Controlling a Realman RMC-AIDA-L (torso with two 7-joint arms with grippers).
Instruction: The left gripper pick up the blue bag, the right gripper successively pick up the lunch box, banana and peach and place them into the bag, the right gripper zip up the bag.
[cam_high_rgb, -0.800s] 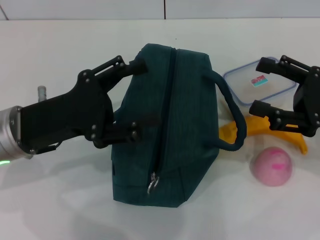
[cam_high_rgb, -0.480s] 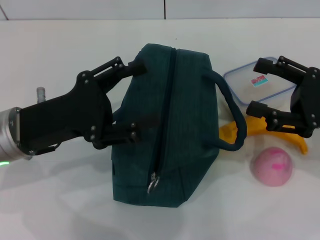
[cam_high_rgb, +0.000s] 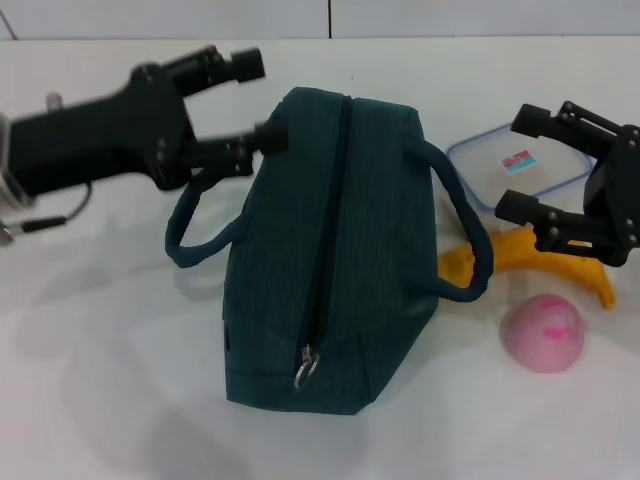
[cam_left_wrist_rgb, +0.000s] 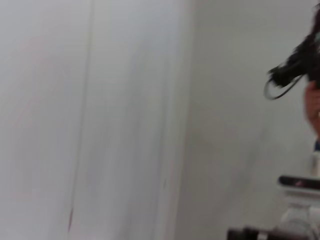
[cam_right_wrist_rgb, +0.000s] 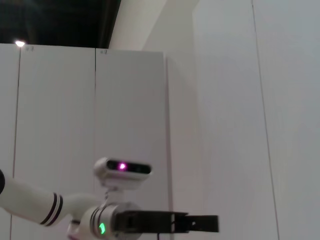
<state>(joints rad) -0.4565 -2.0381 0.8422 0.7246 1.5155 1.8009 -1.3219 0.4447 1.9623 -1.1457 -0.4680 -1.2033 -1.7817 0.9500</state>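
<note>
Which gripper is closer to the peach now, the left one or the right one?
Right. The right gripper hangs open just above the banana, a little beyond the peach. The left gripper is open at the far left corner of the blue bag, which lies between it and the peach.

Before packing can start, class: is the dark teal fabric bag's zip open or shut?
Shut. On the dark teal fabric bag, the zip line runs closed along the top, showing no gap, to the metal pull at the near end.

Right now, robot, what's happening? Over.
Left gripper open at the blue bag, far end. Right gripper open over lunch box and banana. Bag zipped, peach outside.
</note>
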